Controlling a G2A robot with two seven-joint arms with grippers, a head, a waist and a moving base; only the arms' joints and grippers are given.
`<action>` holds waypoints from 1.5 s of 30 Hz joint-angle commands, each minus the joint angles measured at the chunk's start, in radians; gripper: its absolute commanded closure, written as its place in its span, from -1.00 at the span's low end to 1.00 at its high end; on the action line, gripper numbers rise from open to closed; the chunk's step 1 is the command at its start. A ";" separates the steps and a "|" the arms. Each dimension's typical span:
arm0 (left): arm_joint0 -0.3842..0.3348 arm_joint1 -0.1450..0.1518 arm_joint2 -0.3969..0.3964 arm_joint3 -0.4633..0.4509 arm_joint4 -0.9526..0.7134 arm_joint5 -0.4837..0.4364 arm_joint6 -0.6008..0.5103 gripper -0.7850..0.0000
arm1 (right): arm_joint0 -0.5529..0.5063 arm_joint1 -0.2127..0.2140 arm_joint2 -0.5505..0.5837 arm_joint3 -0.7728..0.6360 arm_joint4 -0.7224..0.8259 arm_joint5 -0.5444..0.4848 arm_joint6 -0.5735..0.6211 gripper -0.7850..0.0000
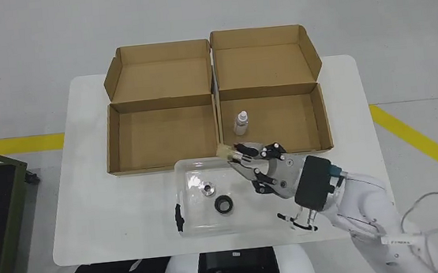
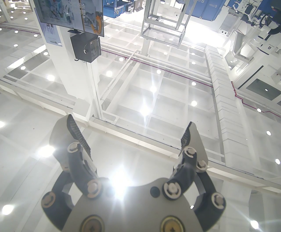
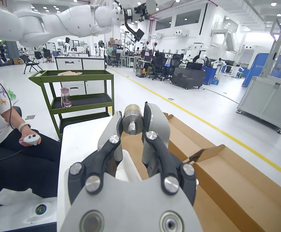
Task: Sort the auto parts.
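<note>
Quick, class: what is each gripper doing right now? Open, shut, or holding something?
Left gripper: open, holding nothing.
Right gripper: shut on a small metal cylinder.

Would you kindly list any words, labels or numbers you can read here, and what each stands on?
None can be read.
Label on the small white bottle in the right-hand cardboard box: too small to read.
Print on the posters, left wrist view: blurred.
Marking on the blue cabinet, right wrist view: too small.
On the cylindrical metal part in the right gripper: no marking visible.
</note>
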 commanded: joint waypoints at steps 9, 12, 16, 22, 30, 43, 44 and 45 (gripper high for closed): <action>0.000 0.000 0.000 0.000 0.000 0.000 0.000 -1.00 | -0.024 0.001 0.032 -0.045 -0.007 -0.007 -0.036 1.00; 0.000 0.000 0.000 0.000 0.000 0.000 0.000 -1.00 | -0.043 0.002 0.041 -0.065 -0.037 0.001 -0.019 1.00; 0.000 0.000 0.000 0.000 0.000 0.000 0.000 -1.00 | -0.092 0.006 0.057 -0.097 -0.114 0.061 0.082 1.00; 0.000 0.000 0.000 0.000 0.000 0.000 0.000 -1.00 | -0.116 0.010 0.077 -0.062 -0.170 0.087 0.196 1.00; 0.000 0.000 0.000 0.000 0.000 0.000 0.000 -1.00 | -0.034 0.010 0.107 0.095 -0.161 0.100 0.336 1.00; 0.000 0.000 0.000 0.000 0.000 0.000 0.000 -1.00 | 0.188 -0.004 0.033 0.310 -0.188 0.065 0.509 1.00; 0.000 0.000 0.000 0.000 0.000 0.000 0.000 -1.00 | 0.200 -0.005 0.026 0.320 -0.189 0.058 0.518 1.00; 0.000 0.000 0.000 0.000 0.000 0.000 0.000 -1.00 | 0.212 -0.006 0.019 0.331 -0.192 0.050 0.529 1.00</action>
